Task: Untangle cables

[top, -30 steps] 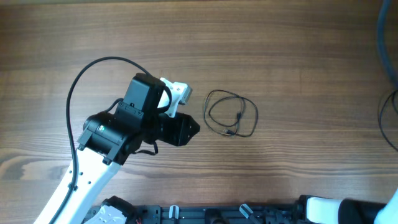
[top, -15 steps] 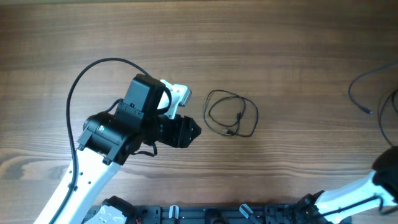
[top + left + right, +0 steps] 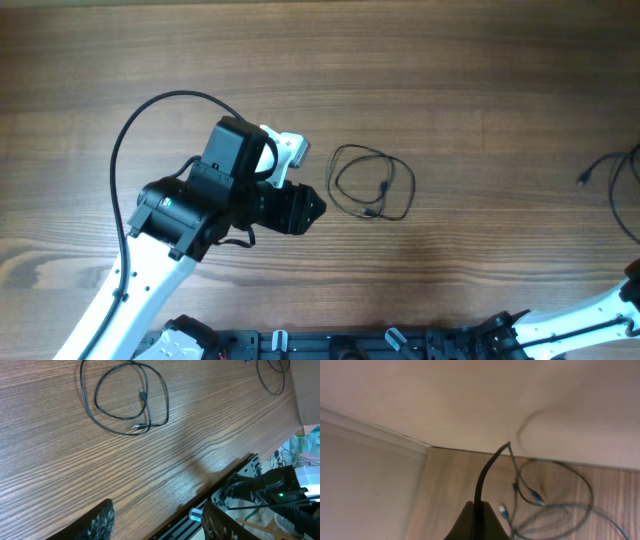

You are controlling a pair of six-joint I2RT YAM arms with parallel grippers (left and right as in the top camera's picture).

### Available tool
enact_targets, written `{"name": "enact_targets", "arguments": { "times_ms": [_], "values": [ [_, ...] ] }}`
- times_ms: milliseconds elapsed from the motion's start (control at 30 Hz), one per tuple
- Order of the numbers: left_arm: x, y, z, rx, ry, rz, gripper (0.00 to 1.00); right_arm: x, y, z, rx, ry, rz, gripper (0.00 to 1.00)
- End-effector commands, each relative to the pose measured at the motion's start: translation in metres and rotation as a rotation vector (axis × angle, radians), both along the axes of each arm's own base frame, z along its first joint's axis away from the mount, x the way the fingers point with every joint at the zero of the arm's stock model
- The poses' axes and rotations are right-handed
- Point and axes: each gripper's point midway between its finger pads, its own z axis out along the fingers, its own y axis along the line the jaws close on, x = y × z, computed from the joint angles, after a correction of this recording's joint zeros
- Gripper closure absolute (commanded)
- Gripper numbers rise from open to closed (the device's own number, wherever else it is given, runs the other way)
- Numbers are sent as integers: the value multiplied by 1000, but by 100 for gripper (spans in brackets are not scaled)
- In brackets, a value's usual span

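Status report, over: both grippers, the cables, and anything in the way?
Left gripper open, empty, near the coiled cable. Right gripper shut on a black cable. Nothing between left gripper and coiled cable.

Overhead, I see my right arm [image 3: 590,310] cut off at lower right, and a cable [image 3: 598,167] leaving the right edge. Right wrist view blurred; right gripper [image 3: 479,506] clipped at bottom.
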Motion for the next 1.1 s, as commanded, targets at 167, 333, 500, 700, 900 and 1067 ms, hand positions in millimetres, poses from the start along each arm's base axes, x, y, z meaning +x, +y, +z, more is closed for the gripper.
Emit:
{"name": "enact_targets", "arguments": {
  "times_ms": [167, 333, 500, 700, 900, 1067],
  "values": [
    [1, -1, 1, 7, -10, -14, 42, -31, 13, -127, 311, 207, -177, 49],
    [0, -1, 1, 6, -8, -15, 42, -43, 42, -156, 505, 209, -306, 0],
    [-2, 0, -1, 11, 2, -16, 43, -18, 77, -156, 630, 157, -131, 0],
    [1, 0, 0, 15, -12, -9, 44, 42, 147, -144, 537, 173, 506, 0],
    [25, 12, 0, 61, -57, 143, 50, 98, 258, -146, 424, 305, 981, 0],
    [49, 44, -4, 157, -85, 402, 50, 117, 377, -150, 344, 436, 1382, 0]
  ]
}}
